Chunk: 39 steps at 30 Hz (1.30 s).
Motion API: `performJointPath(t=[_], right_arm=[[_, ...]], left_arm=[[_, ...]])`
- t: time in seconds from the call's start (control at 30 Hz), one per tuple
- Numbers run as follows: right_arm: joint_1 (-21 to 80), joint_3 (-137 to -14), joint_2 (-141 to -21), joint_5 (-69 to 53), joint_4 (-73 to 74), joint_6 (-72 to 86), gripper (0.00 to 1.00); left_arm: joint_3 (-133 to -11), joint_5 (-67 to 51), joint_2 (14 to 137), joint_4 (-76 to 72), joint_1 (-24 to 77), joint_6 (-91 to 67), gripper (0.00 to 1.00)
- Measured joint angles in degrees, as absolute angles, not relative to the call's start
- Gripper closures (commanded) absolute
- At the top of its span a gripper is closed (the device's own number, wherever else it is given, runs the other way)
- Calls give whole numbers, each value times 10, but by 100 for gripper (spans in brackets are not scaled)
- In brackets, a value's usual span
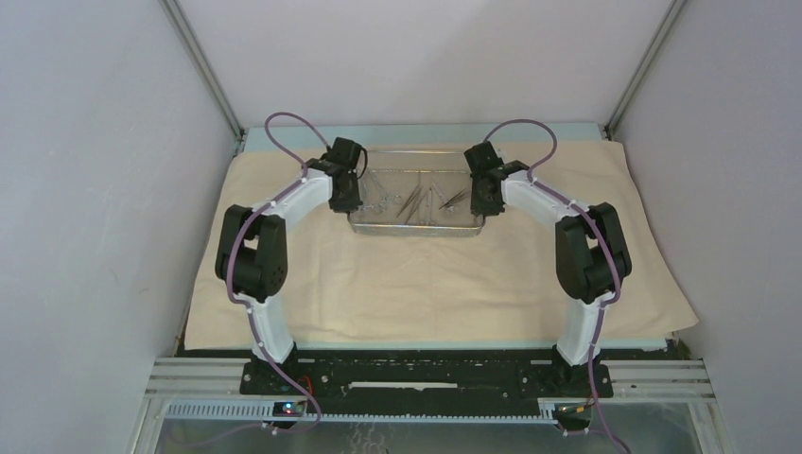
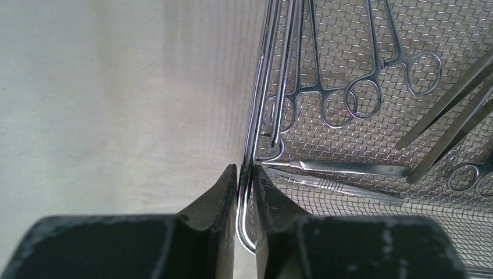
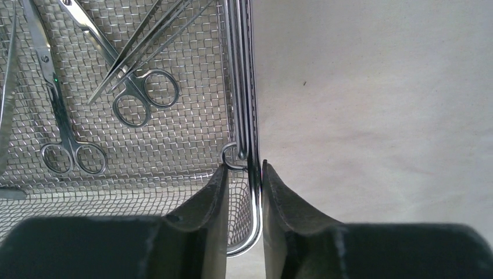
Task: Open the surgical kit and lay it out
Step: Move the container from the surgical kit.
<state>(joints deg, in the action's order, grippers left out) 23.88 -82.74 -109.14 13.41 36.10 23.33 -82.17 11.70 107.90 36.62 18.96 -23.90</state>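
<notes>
Cloth wrap (image 1: 426, 284), beige and opened out flat, covers the table from the near edge by the arm bases to just short of the far wall, creased a little along its near side. Past the middle of it, toward the far side and centred between the two arms, stands the mesh tray (image 1: 416, 230) of the surgical kit, upright on the cloth with its instruments lying loose inside. The left gripper (image 2: 245, 170) is at the tray's left end, clenched on the wire rim there, one finger outside over the cloth and one inside over the mesh. The right gripper (image 3: 244, 165) straddles the rim at the tray's right end in the same way; its outer finger is against the wire, but whether the pair truly pinches it I cannot tell. Inside the tray lie ring-handled clamps (image 2: 317, 89) close to the left wall, scissors (image 3: 45, 61) nearer the right end, and slim tweezers (image 2: 447, 103) slanting across the middle — some overlapping on the mesh.
</notes>
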Motion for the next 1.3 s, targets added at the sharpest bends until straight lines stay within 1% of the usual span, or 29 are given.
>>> performJointPath(t=[0.17, 0.4, 1.3], right_arm=[[239, -827, -1090, 136, 370, 225, 86], [240, -824, -1088, 141, 363, 224, 88], [274, -749, -1032, 177, 357, 238, 90]], left_arm=[[-817, 117, 1076, 360, 188, -234, 88], [-798, 116, 1060, 357, 191, -235, 90], [-715, 131, 995, 349, 218, -240, 91]])
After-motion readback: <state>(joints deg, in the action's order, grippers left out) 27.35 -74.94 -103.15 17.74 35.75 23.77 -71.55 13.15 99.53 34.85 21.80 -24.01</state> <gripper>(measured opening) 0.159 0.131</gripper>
